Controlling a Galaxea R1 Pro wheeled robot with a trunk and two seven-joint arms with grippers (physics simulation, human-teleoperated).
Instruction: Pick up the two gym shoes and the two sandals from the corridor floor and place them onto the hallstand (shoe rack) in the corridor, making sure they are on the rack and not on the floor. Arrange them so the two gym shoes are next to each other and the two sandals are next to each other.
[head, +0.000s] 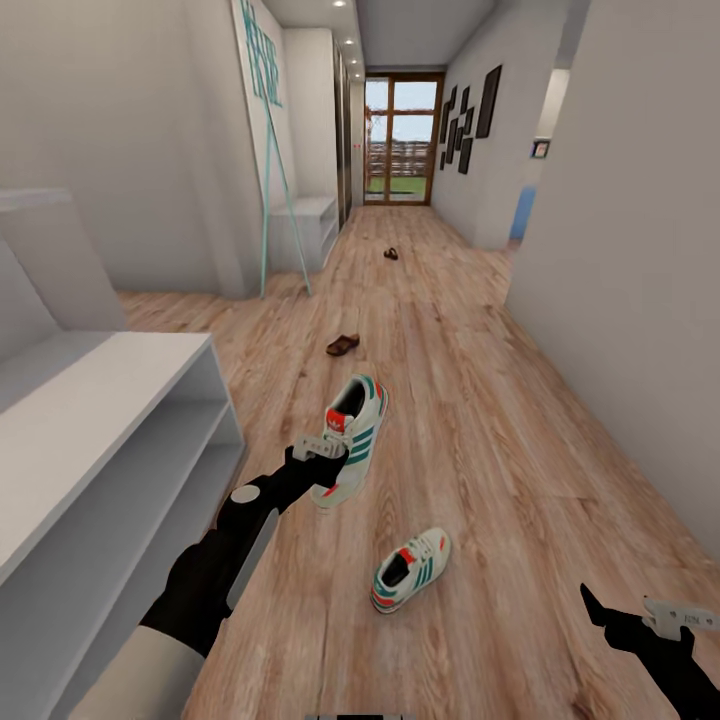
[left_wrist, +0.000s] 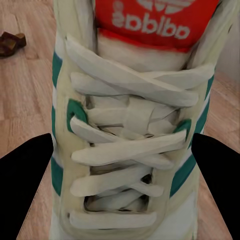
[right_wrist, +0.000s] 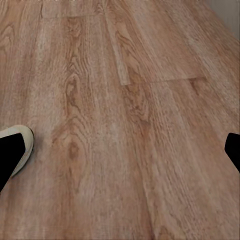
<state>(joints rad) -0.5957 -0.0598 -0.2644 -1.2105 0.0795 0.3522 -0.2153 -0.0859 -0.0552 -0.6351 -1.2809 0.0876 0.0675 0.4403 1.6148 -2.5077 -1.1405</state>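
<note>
**Left arm at the first gym shoe, rack just to the left**

Far gym shoe at mid-corridor, held by the left gripper and lifted well clear of the floor. Left gripper over its laced top, fingers spread to either flank of the shoe in the left wrist view, gripping the sides. Near gym shoe lying nearer and slightly right, well apart from the first. Two sandals farther down the corridor: near sandal beyond the shoes, far sandal well past it. Hallstand at near left, flat top and open shelves bare. Right gripper at near right above bare planks, fingers spread, holding nothing.

Best done by keeping the squeeze across the laced midfoot, not the soft tongue. Worth holding it steady while swinging left to the rack. Wise to set it toward one end of a rack surface, sole down, leaving room alongside for its mate and for the sandals
</note>
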